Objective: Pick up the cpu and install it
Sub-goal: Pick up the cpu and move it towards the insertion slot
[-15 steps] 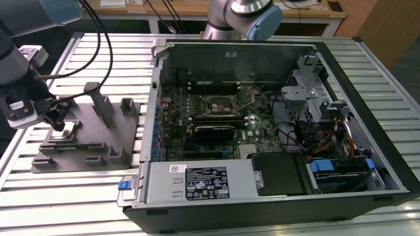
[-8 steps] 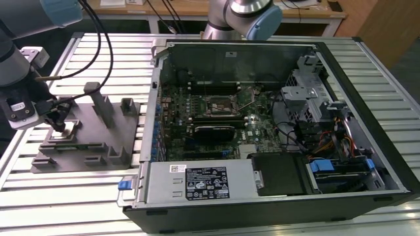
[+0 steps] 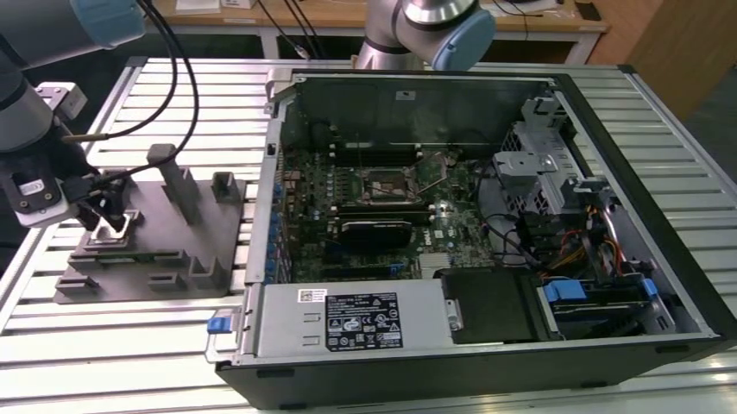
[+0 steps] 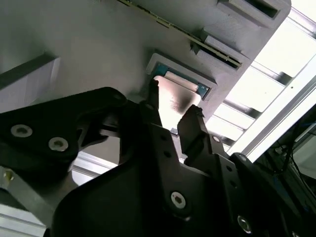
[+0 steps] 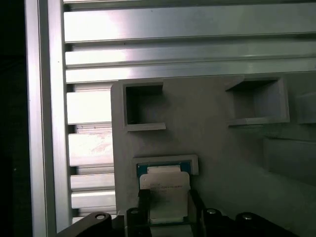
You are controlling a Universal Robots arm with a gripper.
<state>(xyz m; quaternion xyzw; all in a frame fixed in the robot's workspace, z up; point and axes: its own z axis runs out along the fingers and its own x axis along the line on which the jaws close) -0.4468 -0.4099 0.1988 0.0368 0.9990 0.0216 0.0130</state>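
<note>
Gripper [image 5: 169, 196] looks to be letting go of the cpu [image 5: 163, 178], one finger beside each side edge, probably so the chip can be left in place. The cpu is seated in its shallow pocket in the grey tray [image 5: 212, 123], which is parked on the slatted table [image 5: 148, 29] just beside the open PC case [image 3: 461, 379]. Faint print is seen on the cpu, unreadable; same for the case's sticker [image 3: 362, 321].
</note>
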